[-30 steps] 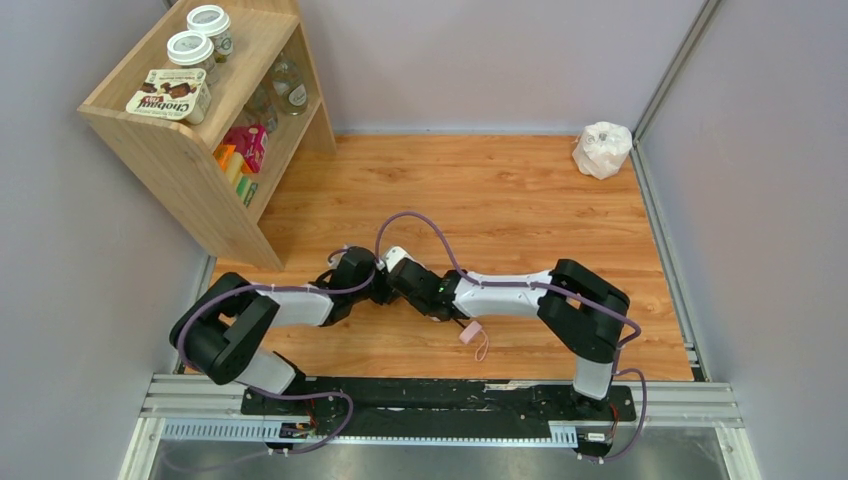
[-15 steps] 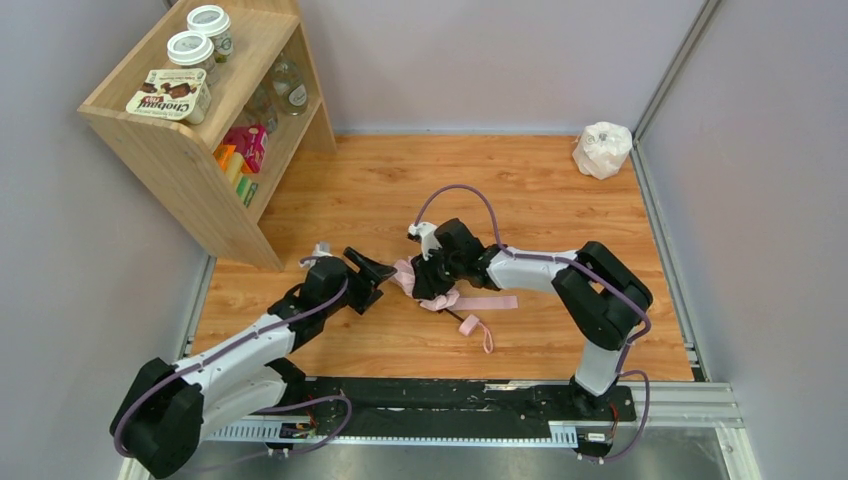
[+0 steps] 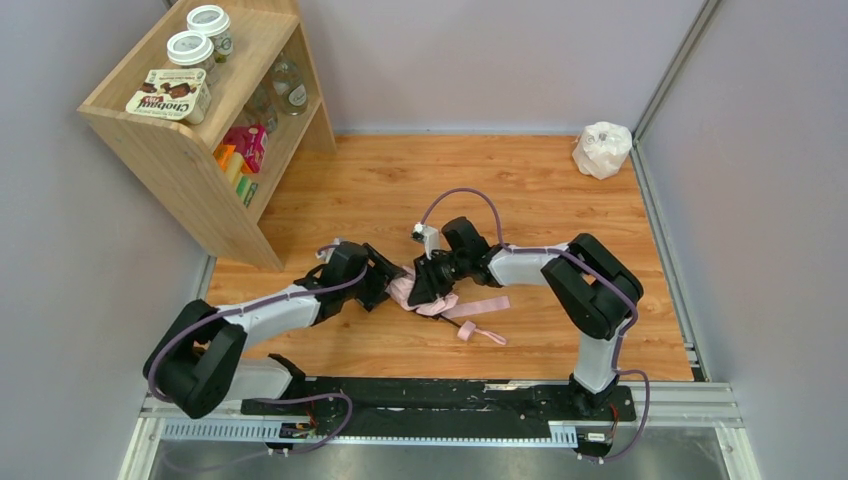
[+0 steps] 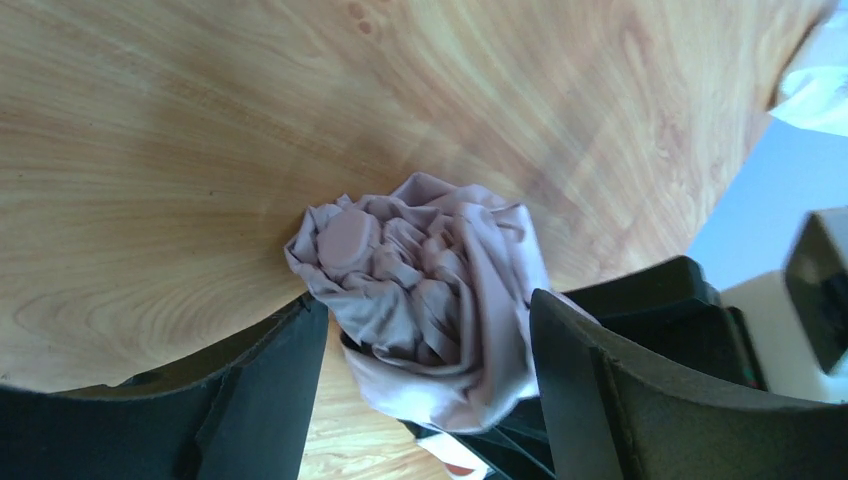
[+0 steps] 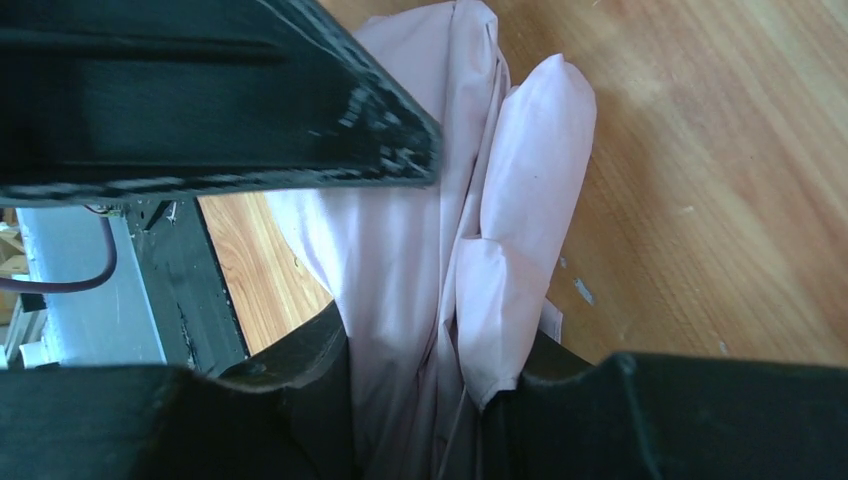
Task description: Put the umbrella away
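The umbrella (image 3: 408, 292) lies folded on the wooden floor as a pale pink bundle, with a strap (image 3: 487, 303) and its small handle (image 3: 467, 330) trailing to the right. My right gripper (image 3: 430, 283) is shut on the fabric; in the right wrist view the umbrella's pink folds (image 5: 500, 200) run between the fingers of that gripper (image 5: 432, 350). My left gripper (image 3: 388, 278) is open at the bundle's left end. In the left wrist view the umbrella's crumpled end (image 4: 420, 280) sits between that gripper's (image 4: 428, 300) spread fingers (image 4: 262, 390), with floor showing beside the left one.
A wooden shelf (image 3: 185, 140) with jars and boxes stands at the back left. A small white plastic bag (image 3: 602, 149) sits in the far right corner. Grey walls close in on both sides, and a black rail (image 3: 440, 395) runs along the near edge.
My left arm has pulled off the umbrella, opened wide, then come back in around its left end. The right gripper turned nearly in place on the fabric; handle and loop slid slightly.
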You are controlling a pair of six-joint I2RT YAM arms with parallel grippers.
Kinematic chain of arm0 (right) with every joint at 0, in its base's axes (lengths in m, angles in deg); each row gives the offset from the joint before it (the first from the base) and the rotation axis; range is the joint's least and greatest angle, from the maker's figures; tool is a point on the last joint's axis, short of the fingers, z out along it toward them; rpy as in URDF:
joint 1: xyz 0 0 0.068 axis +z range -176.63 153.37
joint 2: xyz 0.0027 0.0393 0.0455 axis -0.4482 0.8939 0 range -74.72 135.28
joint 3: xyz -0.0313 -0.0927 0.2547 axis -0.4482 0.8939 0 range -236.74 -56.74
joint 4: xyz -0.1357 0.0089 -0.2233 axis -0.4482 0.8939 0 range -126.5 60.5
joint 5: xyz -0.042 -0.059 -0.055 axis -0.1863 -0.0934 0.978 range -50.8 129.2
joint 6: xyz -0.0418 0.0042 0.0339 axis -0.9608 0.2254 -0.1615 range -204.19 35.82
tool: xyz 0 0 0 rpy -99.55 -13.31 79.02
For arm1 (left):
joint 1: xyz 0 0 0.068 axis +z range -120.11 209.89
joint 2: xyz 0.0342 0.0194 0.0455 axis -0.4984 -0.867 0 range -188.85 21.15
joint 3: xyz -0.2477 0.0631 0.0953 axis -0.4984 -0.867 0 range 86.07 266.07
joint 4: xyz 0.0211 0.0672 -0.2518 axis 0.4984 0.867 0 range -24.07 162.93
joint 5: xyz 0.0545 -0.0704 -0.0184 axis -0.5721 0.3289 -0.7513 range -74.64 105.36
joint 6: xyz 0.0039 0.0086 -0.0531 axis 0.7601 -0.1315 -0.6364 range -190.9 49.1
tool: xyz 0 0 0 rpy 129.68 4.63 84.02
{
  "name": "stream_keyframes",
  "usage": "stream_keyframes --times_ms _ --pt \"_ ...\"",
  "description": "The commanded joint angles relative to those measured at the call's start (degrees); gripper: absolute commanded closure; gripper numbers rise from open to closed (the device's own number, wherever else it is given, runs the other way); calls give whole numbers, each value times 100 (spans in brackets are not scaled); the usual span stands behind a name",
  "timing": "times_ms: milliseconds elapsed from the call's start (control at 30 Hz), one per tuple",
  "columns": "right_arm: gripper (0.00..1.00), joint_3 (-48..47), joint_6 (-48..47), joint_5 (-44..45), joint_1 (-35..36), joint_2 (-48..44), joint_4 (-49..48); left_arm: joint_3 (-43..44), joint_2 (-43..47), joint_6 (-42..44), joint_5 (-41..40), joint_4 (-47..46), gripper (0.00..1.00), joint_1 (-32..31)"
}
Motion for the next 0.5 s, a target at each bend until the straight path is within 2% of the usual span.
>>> stream_keyframes --times_ms 0,267,333,400,433,467 --pt "100 72 -1 -441 50 163 -76 75 -646 -219 393 -239 20 -38" --pt "100 -157 -9 -643 32 110 -137 -137 -1763 -730 763 -328 20 -338" --pt "100 -174 -105 -722 32 23 -112 -145 -2088 -783 851 -511 25 -338" --pt "100 -210 -211 -802 32 -48 2 -276 -2299 -774 833 -905 45 -338" --pt "100 -253 -264 -784 32 -74 90 -356 -2387 -843 825 -1064 62 -338" --pt "100 -297 -316 -793 32 -92 187 -504 -2414 -914 824 -1327 71 -338"
